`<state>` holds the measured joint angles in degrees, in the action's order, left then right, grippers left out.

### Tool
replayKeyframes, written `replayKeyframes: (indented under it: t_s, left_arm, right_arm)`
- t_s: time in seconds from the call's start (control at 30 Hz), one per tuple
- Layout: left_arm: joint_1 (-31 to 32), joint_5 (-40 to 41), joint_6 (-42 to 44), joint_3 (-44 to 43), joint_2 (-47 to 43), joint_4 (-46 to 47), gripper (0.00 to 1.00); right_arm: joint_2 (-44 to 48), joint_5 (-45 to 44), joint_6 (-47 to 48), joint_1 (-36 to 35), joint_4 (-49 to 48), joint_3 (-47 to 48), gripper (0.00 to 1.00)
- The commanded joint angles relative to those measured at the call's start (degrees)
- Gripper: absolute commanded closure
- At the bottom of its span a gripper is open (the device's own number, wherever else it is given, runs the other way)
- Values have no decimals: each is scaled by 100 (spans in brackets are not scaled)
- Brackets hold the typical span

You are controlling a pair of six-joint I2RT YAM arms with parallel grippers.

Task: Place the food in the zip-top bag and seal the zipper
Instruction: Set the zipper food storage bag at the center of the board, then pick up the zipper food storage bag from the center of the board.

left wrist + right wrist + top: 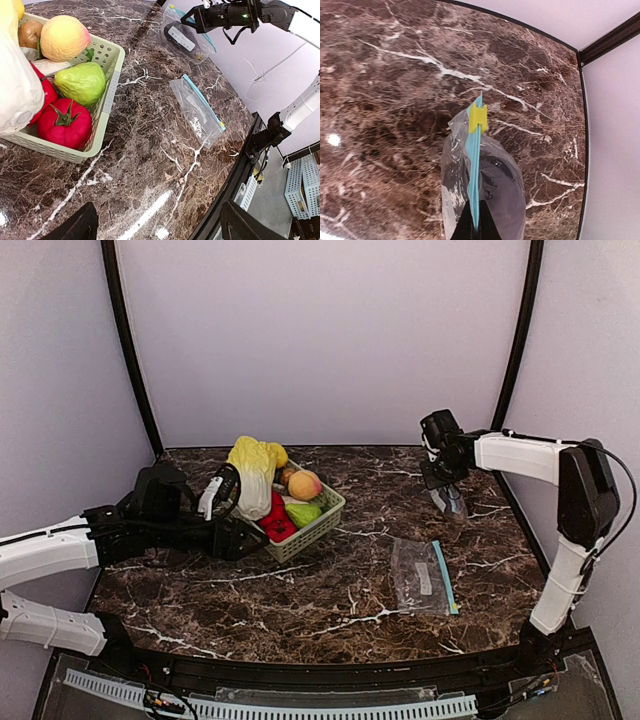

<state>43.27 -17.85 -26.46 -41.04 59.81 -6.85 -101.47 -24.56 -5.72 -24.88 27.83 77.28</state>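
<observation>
Dark brown marble-patterned table (300, 600) with white veining, enclosed by plain pale lilac walls (320, 340). Black corner posts (128, 350) at the rear seams. Glossy tabletop with bright light reflections (334, 139). Beyond the table's edge, pale blue slotted crates (302, 185).

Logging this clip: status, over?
Left end effector open beside basket. Right end effector shut on bag, dark piece inside. Peach, green fruit in basket. Cabbage crowds basket.
</observation>
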Motion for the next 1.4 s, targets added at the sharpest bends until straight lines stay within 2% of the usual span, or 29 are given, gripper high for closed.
replayKeyframes:
  t_s: [0.0,0.07,0.1,0.17,0.27,0.33,0.57,0.77,0.97,1.2,1.37]
  left_arm:
    - [-29,264,-158,219,-342,-69,15]
    - [-30,316,-177,283,-471,-211,15]
    - [-34,345,-185,338,-563,-268,15]
    - [-34,387,-237,427,-698,-307,15]
    - [-29,383,-321,486,-851,-362,15]
    - [-29,376,-363,486,-951,-451,15]
    - [-29,550,-491,580,-1340,-596,14]
    - [-29,589,-608,712,-1304,-405,14]
    - [-29,525,-651,685,-1206,-260,14]
    - [-34,502,-701,726,-1226,-280,14]
    - [-31,485,-805,854,-1277,-218,14]
  right_arm:
    - [-599,-861,326,116,-281,542,100]
    - [-859,-814,327,116,-288,789,99]
    - [-986,-659,306,120,-261,896,92]
    - [-1188,-245,183,114,-67,1134,75]
    - [-1219,392,-8,80,198,1359,44]
    - [-997,609,-17,17,311,1328,30]
    - [797,1662,-137,-89,924,661,13]
    - [2166,2425,-617,-65,1248,-717,13]
    - [2836,2969,-1195,-14,988,-2212,25]
    - [2747,3067,-1427,180,683,-2972,42]
    - [2437,3212,-1425,308,381,-3293,51]
